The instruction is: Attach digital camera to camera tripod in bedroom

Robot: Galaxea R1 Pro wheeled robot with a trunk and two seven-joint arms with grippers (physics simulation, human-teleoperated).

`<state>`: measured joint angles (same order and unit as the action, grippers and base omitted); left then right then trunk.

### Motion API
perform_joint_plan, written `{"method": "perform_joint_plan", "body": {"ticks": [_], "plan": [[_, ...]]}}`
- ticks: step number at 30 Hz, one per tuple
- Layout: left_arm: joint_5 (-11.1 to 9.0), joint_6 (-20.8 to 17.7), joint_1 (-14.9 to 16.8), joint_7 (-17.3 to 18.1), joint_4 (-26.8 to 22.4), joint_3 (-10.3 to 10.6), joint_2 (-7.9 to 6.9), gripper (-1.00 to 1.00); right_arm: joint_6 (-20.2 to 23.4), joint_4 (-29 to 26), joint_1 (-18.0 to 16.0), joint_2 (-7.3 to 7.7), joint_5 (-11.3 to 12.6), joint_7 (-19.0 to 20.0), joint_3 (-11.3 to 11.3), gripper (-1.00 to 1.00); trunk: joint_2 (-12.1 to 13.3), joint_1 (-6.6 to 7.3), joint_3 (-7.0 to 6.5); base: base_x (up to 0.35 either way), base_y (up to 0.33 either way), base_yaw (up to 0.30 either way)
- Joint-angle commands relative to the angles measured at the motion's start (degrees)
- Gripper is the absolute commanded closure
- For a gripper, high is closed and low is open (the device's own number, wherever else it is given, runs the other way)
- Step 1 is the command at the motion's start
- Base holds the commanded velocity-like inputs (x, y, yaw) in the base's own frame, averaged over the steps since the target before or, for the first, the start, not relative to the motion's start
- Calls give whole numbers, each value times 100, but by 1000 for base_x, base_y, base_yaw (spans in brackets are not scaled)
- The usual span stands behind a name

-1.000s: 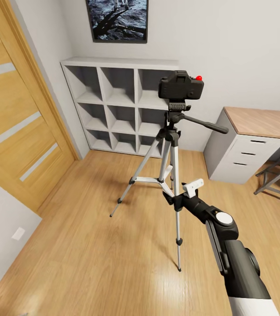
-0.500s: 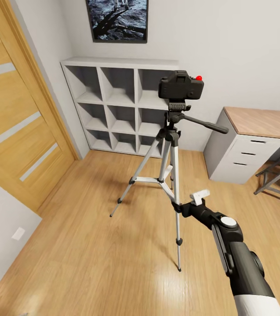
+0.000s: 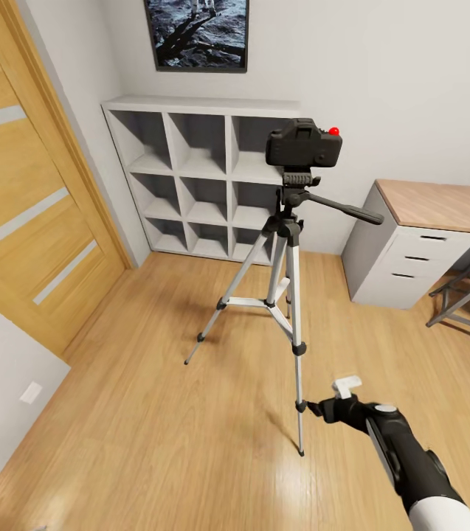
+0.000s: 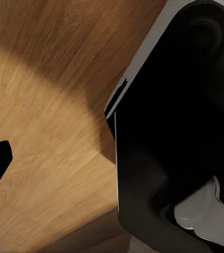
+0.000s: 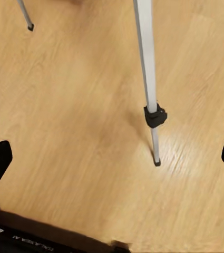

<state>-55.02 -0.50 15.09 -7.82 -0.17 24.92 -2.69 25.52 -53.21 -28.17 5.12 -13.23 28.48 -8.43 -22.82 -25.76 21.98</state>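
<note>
- The digital camera (image 3: 303, 145) sits atop the camera tripod (image 3: 287, 243).
- Empty, spread right gripper (image 3: 322, 408) beside its near leg: withdraw without bumping.
- Left gripper's state: cannot tell.

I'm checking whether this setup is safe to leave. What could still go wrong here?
1. The right gripper hangs low beside the nearest leg of the camera tripod; a sideways move could knock that leg.
2. The digital camera sits high on the tripod's head, so a nudge at the leg might tip both over.
3. The pan handle juts toward the desk, something a passing arm could catch.
</note>
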Motion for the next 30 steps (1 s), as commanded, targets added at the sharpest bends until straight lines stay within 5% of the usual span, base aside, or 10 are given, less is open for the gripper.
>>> {"method": "perform_joint_plan", "body": {"ticks": [1,11,30], "plan": [[-41,-5,3,-18,-2,48,1,-100,8,179,-4,26,-57,40,-21,-100,-10,-3,8,0,0,0],[-43,-3,3,-18,-1,49,11,-100,-462,1630,-4,272,-65,-139,-40,-100,-10,-3,8,0,0,0],[-52,-3,3,-18,7,48,14,-100,-660,2587,-4,366,-64,-412,-36,-100,-10,-3,8,0,0,0]]}}
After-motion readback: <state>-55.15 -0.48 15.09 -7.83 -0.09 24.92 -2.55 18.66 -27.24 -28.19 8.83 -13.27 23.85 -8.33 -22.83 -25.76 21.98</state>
